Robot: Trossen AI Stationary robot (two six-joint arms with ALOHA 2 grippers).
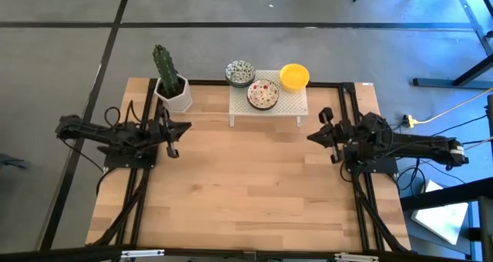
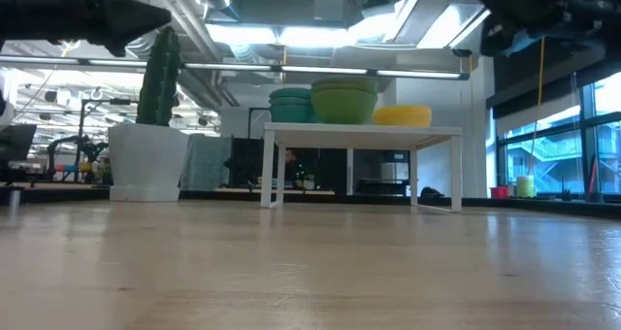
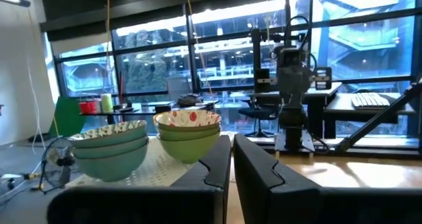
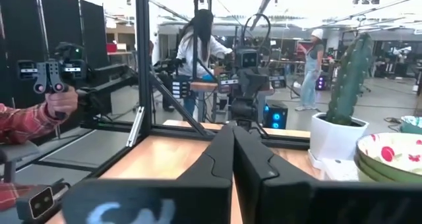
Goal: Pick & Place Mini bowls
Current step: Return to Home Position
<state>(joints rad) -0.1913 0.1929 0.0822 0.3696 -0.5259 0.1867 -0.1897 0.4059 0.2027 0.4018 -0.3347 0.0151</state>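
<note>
The left hand (image 3: 232,145) is clenched on nothing, its two dark fingers pressed together. It hangs above the left side of the worktop (image 1: 246,185), pointing inward toward the middle. The right hand (image 4: 232,132) is likewise clenched and empty, above the right side and pointing across at its partner. The two are well apart, with the worktop's middle between them.

All the mini bowls sit in three piles on the white perforated rack (image 1: 286,105), which stands at the far edge of the worktop between the arms. The teal-speckled bowls (image 1: 240,72) are at the rack's far left corner. The red floral bowls (image 1: 263,94) are just beside them, nearer the front and about the rack's middle. The yellow bowls (image 1: 294,75) are at the far right corner, apart from the other two piles. In the left wrist view the teal and floral piles each seem three deep, nested upright; how many make up the yellow pile I cannot tell.

Left of the rack, near but not touching, a green cactus (image 1: 163,62) stands upright in a white pot (image 1: 176,95). Beyond the worktop, in the right wrist view, a person's hand (image 4: 60,102) in a red plaid sleeve (image 4: 23,122) grips a dark handheld device (image 4: 58,71) — and two people stand farther back in the room
</note>
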